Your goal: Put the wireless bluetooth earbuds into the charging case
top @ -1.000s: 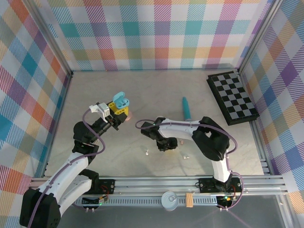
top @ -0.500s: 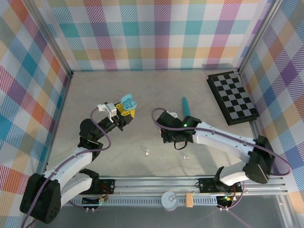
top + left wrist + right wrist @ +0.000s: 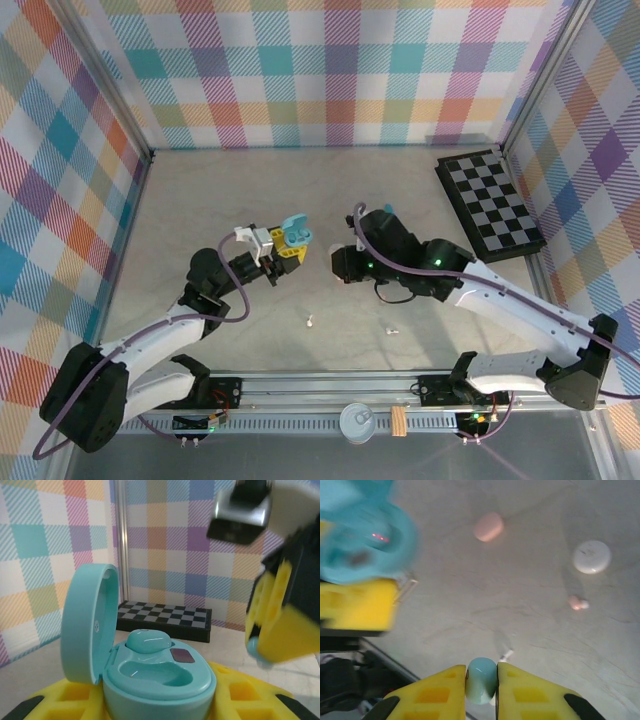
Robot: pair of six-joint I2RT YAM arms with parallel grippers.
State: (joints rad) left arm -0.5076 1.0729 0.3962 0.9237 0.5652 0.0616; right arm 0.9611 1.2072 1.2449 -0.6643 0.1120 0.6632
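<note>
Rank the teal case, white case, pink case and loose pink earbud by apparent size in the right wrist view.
1. teal case, close to the camera and blurred.
2. white case.
3. pink case, nearly alike, so unsure.
4. pink earbud.

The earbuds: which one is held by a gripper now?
The light blue earbud, pinched between the yellow fingers of the right gripper. The pink earbud and a white earbud lie loose on the table.

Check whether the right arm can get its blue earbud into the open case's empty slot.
Probably yes: the case has its lid standing open, one slot is empty, and the right claw, shut on the earbud, hangs beside it with nothing between.
</note>
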